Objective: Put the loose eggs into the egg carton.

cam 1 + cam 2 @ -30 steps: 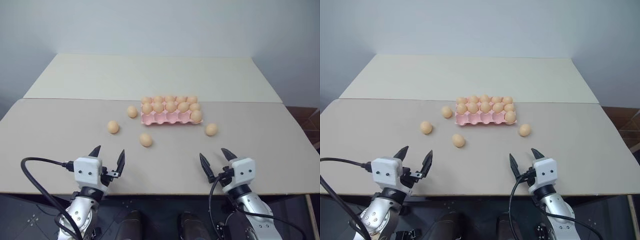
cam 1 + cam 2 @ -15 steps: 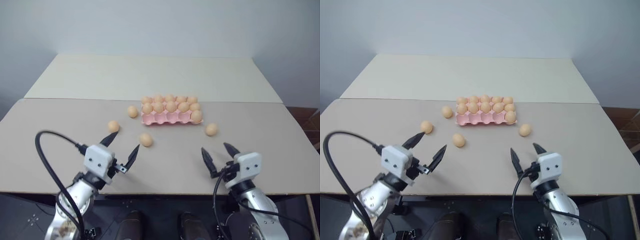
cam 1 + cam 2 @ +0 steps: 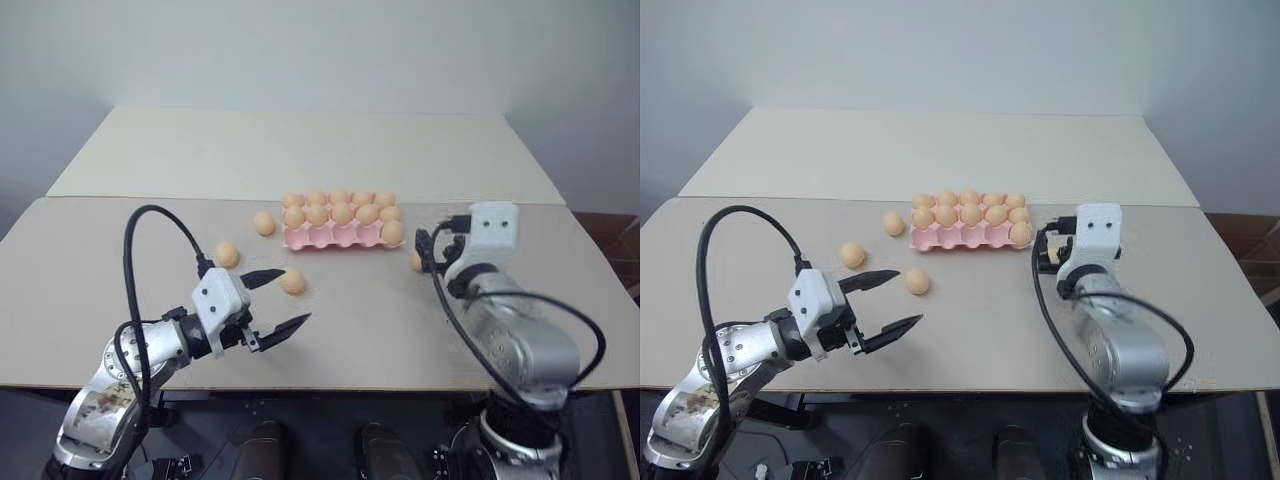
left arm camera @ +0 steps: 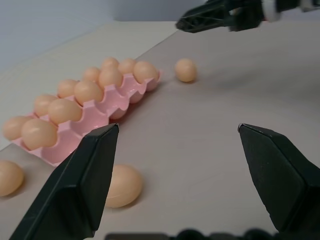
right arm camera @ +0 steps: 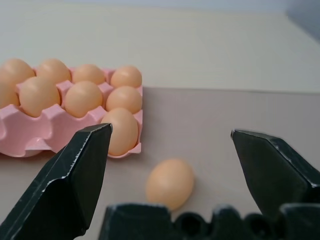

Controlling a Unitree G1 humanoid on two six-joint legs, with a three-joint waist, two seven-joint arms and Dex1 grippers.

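Four loose eggs [image 5: 170, 183] lie beside the egg carton [image 3: 330, 237].

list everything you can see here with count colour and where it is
egg carton: one, pink, lidless, middle of the near table, front row of cups mostly empty
eggs in the carton: eleven as far as I can count, pale orange-tan, back two rows plus the front right cup
loose eggs: four, pale orange-tan, two on the table left of the carton, one in front of its left end, one off its right front corner
tables: two, beige, butted together, one behind the other
wall: pale grey, behind the tables
left gripper: black fingers, open, near the closest loose egg
right gripper: black fingers, open, over the right-hand loose egg
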